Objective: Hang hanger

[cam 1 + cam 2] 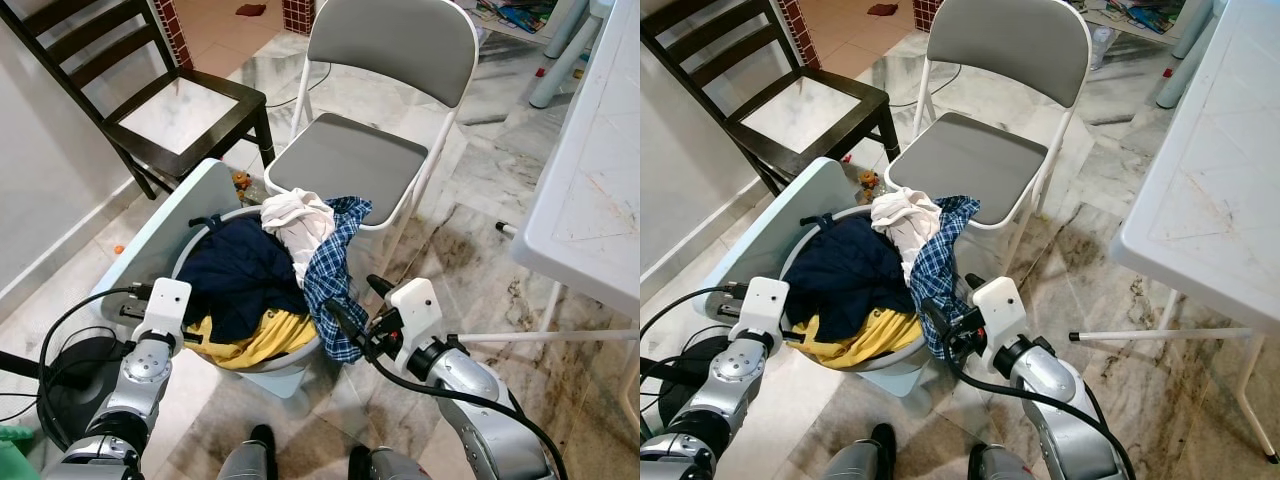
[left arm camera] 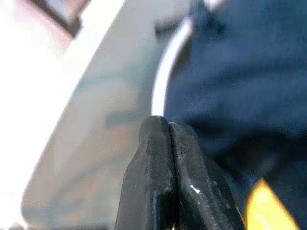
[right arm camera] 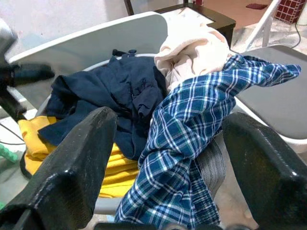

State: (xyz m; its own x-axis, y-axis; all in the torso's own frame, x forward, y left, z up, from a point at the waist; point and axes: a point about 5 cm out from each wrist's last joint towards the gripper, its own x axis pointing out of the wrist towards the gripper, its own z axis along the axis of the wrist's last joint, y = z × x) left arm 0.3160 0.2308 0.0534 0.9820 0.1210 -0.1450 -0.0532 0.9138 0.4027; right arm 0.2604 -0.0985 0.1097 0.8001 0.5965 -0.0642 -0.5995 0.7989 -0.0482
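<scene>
Fingers of our right gripper (image 3: 165,158) spread wide around the hanging blue plaid shirt (image 3: 192,143), not gripping it. Our left gripper (image 2: 168,158) is pressed shut on nothing, at the laundry basket's white rim (image 2: 165,81) beside the navy garment (image 1: 240,275). We cannot make out a hanger. Bare marble floor (image 1: 470,270) lies between the grey folding chair (image 1: 350,160) and white table (image 1: 600,180).
</scene>
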